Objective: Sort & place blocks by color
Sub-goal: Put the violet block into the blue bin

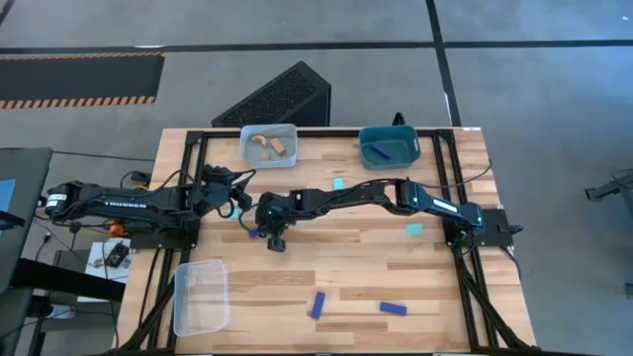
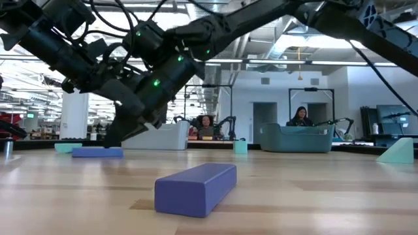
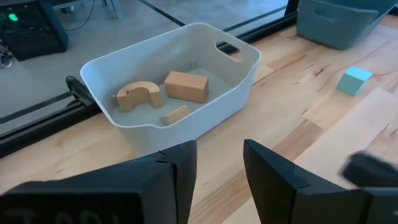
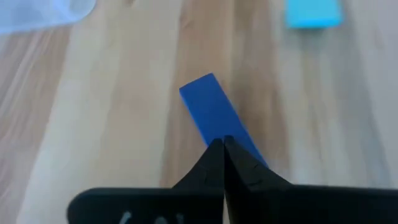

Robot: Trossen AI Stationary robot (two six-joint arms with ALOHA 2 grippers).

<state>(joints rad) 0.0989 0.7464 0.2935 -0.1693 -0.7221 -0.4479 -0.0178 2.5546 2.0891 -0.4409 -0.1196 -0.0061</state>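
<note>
Right gripper [image 4: 222, 144]: fingers pressed together, tips over near end of blue bar [image 4: 211, 112] lying flat on table [image 1: 346, 267]; grip unclear. Left gripper [image 3: 217, 163]: fingers apart, empty, near white bin [image 3: 239, 74] holding tan pieces [image 3: 185, 85]. Cyan cube [image 3: 354, 79] beside it.

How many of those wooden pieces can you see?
3, all in the white bin: an arch, a rectangular block beside it, a small piece near both. None looks hidden.

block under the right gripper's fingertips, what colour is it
Dark blue block, a slim bar; the right wrist view shows it best.
</note>
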